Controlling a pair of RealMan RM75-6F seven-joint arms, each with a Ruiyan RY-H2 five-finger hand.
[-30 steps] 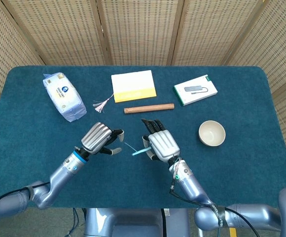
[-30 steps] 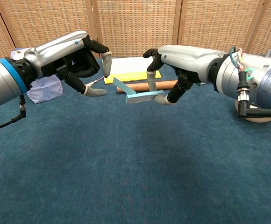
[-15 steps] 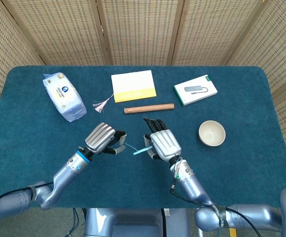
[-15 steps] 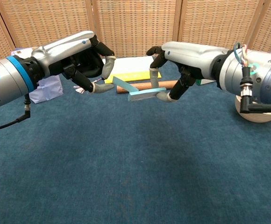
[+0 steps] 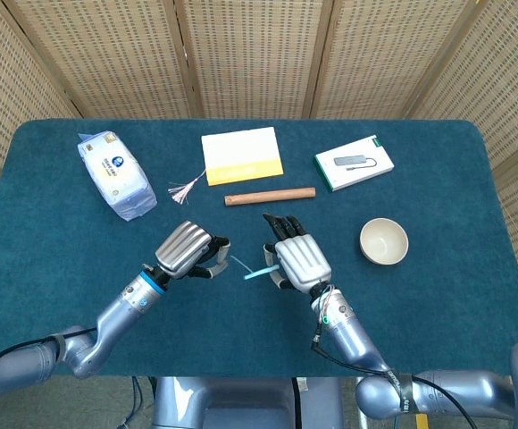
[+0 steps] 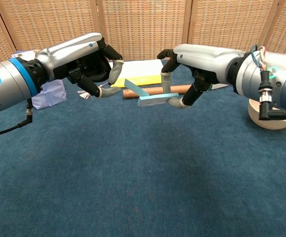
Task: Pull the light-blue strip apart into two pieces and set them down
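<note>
Seen from the head view, the light-blue strip (image 5: 252, 271) sits at the middle of the frame, held above the dark blue counter (image 5: 438, 170) by the right hand (image 5: 296, 260), whose fingers close on its right end. The left hand (image 5: 187, 250), just left of center, has its fingers curled toward the strip's free end, and from above I cannot tell whether they touch it. A wooden rod (image 5: 270, 196), a yellow-and-white pad (image 5: 242, 155) and a bowl (image 5: 384, 241) lie well clear of the work. In the chest view, the strip (image 6: 148, 96) shows as a bent V at upper center; the right hand (image 6: 182, 79) pinches its flat right leg, while the left hand (image 6: 96, 66) holds nothing, its fingertips (image 6: 114, 74) just beside the raised left leg with a small gap. Doing this step well likely means bringing the left thumb and finger squarely onto that raised end and pinching firmly near the tip. Both hands should then draw outward along the strip's line, not twisting, so the halves part cleanly.
</note>
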